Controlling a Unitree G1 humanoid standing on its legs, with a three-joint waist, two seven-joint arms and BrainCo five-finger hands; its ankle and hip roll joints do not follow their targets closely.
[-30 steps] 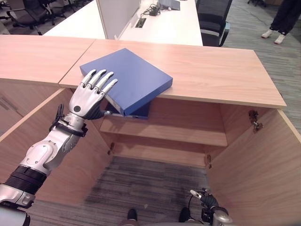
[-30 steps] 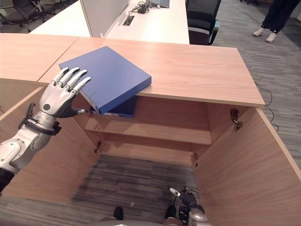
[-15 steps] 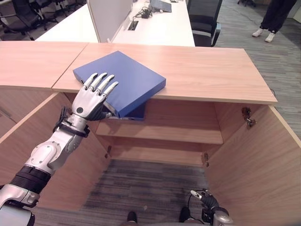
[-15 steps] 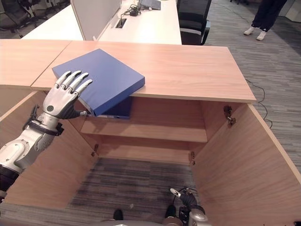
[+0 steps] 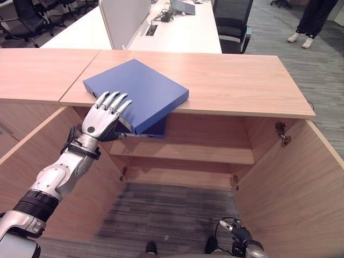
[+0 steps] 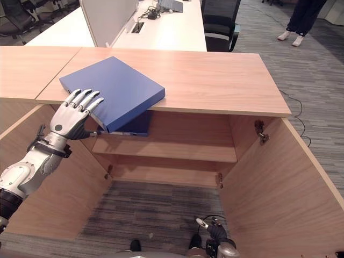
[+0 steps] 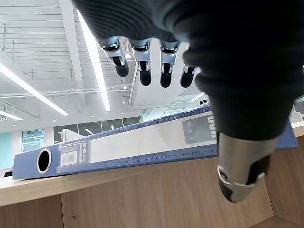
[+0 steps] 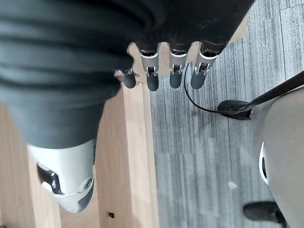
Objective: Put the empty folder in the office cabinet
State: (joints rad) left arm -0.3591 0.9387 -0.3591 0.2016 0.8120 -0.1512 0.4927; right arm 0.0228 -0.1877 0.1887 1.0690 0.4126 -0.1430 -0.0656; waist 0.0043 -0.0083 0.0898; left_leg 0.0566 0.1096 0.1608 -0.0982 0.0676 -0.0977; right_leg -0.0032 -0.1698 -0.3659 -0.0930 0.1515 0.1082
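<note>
The blue folder [image 5: 137,88] lies flat on the wooden cabinet top [image 5: 242,80], its near corner jutting out past the front edge above the open cabinet. My left hand [image 5: 99,121] is open at that overhanging corner, straight fingers lying over the folder's top edge. In the left wrist view the folder's spine [image 7: 133,147] with its round finger hole runs past the fingers [image 7: 142,71], and the thumb [image 7: 240,183] sits below it. My right hand [image 5: 242,248] hangs low near the floor by the right door, fingers [image 8: 152,71] relaxed and holding nothing.
The cabinet stands open, with its left door [image 5: 32,161] and right door [image 5: 301,199] swung towards me and another blue folder on the shelf [image 5: 183,153] inside. Behind it are a white desk [image 5: 177,32], a black office chair [image 5: 234,21] and a person's legs [image 5: 309,21].
My left hand has slipped a little down and back along the folder's near corner. The right hand has barely moved. The folder has stayed put; the camera shifted slightly.
</note>
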